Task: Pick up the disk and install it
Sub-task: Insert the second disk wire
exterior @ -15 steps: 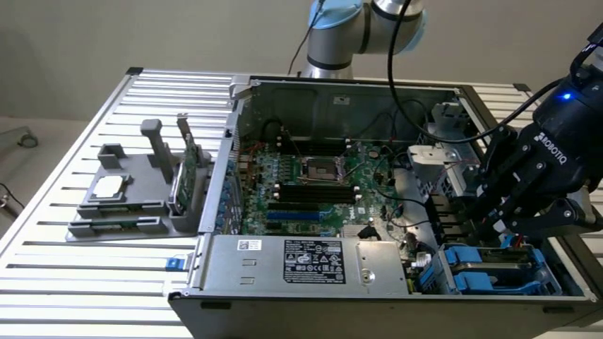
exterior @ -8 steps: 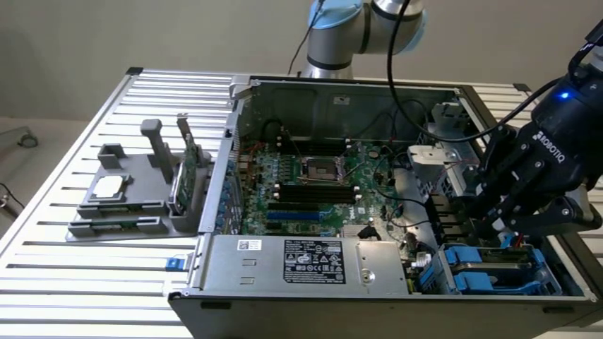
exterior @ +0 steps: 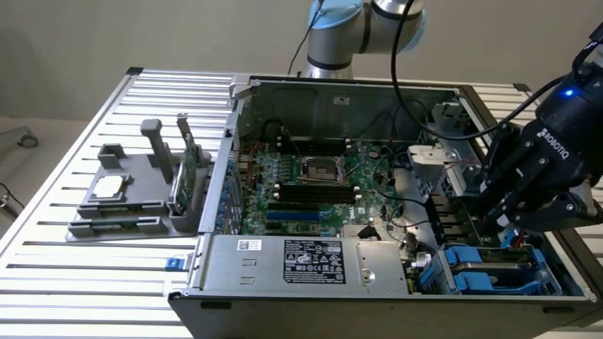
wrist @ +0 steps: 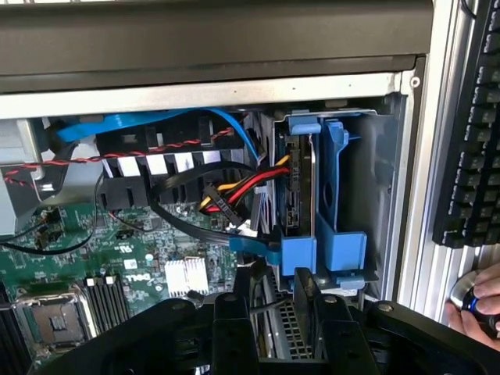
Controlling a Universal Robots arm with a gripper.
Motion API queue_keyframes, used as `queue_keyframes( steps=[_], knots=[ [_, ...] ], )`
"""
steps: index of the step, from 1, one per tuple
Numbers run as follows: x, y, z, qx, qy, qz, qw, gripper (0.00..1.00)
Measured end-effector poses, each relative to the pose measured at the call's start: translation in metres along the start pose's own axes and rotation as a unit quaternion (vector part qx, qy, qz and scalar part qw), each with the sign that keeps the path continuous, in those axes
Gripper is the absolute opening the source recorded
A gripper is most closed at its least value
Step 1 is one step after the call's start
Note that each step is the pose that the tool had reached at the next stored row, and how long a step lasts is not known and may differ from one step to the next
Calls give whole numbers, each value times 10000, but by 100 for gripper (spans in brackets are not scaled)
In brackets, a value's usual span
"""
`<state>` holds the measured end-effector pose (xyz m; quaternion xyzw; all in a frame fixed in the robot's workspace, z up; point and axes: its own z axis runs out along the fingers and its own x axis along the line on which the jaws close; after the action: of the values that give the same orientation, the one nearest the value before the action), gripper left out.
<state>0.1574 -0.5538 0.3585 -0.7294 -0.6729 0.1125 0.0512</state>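
The open computer case [exterior: 377,176] lies on its side on the slatted bench [exterior: 56,282], and every position below is referred to it. The motherboard [exterior: 311,191] sits in its middle, with the silver power supply [exterior: 311,263] along the near wall. The drive bays occupy the near corner at the exterior view's right, fitted with blue carriers [exterior: 471,272]. The claw [exterior: 518,226], black and carried on a black wrist, stands beside these bays, just behind their far edge. In the wrist view the disk [wrist: 295,187] stands edge-on inside the bay, seated between its blue rails [wrist: 336,195], with red, yellow and black power leads [wrist: 234,191] and a blue data cable [wrist: 156,125] running to its end. The claw [wrist: 277,312] is partly open with its fingers [wrist: 226,320] just short of the carrier; whether they touch the disk cannot be told. Outside the case, at the exterior view's left, a grey fixture [exterior: 141,198] holds a green circuit card [exterior: 188,169] and a flat silver square [exterior: 109,187]. Beyond the bay wall lie a black keyboard [wrist: 469,141] and a person's hand [wrist: 480,301].
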Motion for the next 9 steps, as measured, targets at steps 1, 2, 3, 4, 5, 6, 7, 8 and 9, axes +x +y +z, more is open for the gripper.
queue_keyframes(
  steps=[1, 2, 3, 4, 5, 6, 7, 8, 9],
  knots=[
    [1, 9, -3, -1, -1, -2, 10000, 36],
    [2, 9, -2, -1, -1, -2, 10000, 36],
    [2, 9, -2, -2, -1, -2, 10000, 36],
    [1, 9, -2, -3, -1, -2, 10000, 36],
    [1, 10, -1, -3, 0, -3, 10000, 36],
    [1, 10, -1, -5, -1, -3, 10000, 36],
    [2, 11, 1, -8, 0, -4, 10000, 36],
    [2, 11, 2, -10, 0, -5, 10000, 36],
    [2, 12, 2, -11, -1, -6, 10000, 36]
  ],
)
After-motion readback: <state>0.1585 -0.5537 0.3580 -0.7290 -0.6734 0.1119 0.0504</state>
